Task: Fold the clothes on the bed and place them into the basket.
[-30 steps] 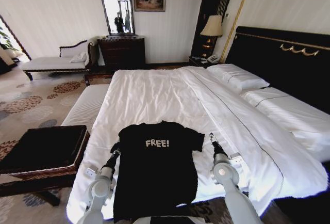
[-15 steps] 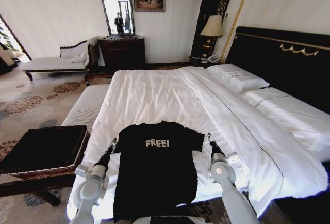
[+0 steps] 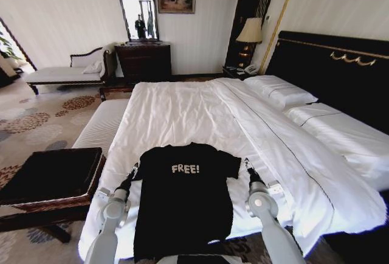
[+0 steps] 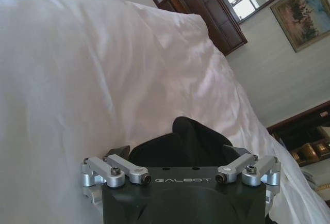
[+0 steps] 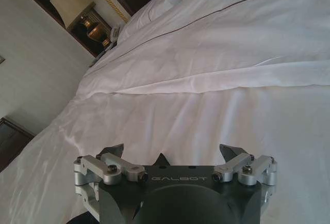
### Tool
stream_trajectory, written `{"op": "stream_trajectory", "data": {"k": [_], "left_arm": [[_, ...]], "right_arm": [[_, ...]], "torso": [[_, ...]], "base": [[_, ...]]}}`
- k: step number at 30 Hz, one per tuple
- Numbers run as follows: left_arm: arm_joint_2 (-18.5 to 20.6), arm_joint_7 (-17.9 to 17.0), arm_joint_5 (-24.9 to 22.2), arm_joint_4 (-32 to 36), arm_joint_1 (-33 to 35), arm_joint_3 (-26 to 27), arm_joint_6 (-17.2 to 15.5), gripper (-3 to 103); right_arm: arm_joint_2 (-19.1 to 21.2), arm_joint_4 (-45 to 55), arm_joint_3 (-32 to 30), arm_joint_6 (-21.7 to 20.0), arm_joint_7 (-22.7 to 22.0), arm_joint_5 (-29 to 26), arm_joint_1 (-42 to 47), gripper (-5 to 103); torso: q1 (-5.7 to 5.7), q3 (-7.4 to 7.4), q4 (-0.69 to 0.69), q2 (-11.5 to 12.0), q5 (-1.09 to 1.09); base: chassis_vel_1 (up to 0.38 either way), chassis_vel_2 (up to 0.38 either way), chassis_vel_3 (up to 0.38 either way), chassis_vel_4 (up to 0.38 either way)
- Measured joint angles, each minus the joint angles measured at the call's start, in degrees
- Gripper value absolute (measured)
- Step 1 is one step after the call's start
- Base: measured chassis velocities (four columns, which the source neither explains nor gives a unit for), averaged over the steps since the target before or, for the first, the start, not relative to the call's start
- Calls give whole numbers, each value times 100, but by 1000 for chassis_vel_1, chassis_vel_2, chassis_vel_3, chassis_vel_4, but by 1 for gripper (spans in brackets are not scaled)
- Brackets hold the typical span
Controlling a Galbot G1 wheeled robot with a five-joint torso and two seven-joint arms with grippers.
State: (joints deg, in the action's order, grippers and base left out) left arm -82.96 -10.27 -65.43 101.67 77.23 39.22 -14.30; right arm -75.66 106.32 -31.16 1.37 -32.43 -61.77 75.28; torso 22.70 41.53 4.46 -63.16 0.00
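Black metal end effectors flank a T-shirt on the bed.

Both are spread wide and hold nothing: the left end effector sits at the T-shirt's left sleeve, the right end effector just beside its right sleeve. The shirt lies flat, "FREE!" up, near the foot of the white bed. The basket stands beside the bed on the robot's left.

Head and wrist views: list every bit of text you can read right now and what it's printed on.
"FREE!": white letters on the chest of the black T-shirt lying on the bed.
"GALBOT": on the left end effector housing.
"GALBOT": on the right end effector housing.
Nothing else is readable.
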Motion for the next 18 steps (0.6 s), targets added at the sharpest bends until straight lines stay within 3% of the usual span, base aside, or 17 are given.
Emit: {"op": "stream_trajectory", "data": {"k": [18], "left_arm": [[-198, 94, 309, 803, 625, -539, 3, 100]], "right_arm": [[-59, -116, 85, 0, 1, 27, -112, 100]], "torso": [[0, 0, 0, 1, 0]], "base": [[0, 0, 0, 0]]}}
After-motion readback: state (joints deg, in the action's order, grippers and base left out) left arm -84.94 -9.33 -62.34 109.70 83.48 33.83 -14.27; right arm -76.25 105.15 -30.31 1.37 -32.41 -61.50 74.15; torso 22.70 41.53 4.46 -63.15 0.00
